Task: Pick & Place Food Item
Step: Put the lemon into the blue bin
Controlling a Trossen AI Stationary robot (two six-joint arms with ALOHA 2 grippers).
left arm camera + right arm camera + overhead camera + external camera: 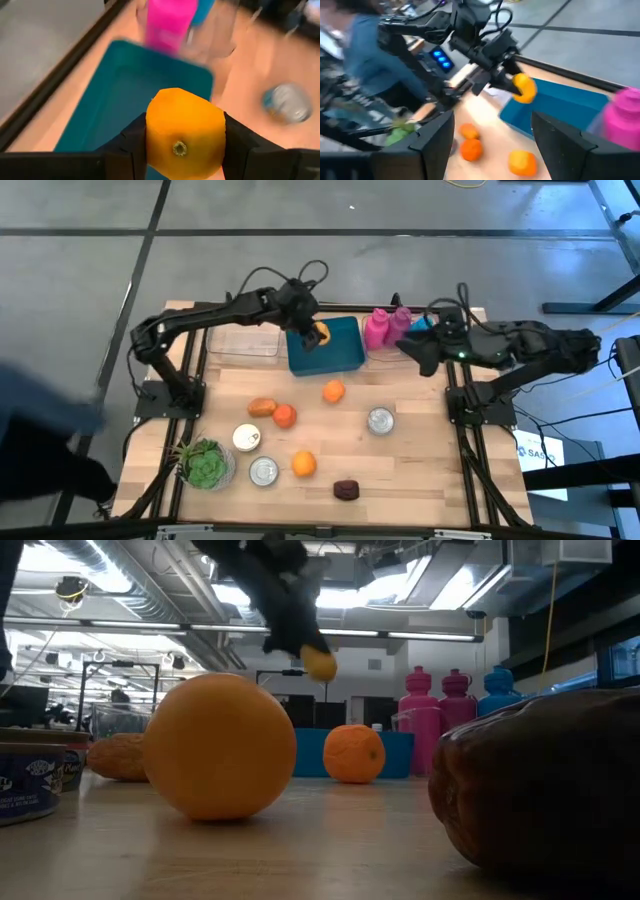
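Yellow-orange fruit is clamped by left gripper above open teal plastic bin; release remains; right gripper is parted, empty

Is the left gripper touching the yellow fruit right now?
Touching. The left wrist view shows the left gripper with its jaws pressed on both sides of the yellow fruit.

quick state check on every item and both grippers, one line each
left gripper: shut on a yellow-orange fruit, held above the teal bin
right gripper: fingers open, empty, near the bottles
teal bin: open-topped, looks empty in the left wrist view
pink bottles: upright, capped
blue bottle: upright
cans: upright on the table
loose oranges: resting on the table
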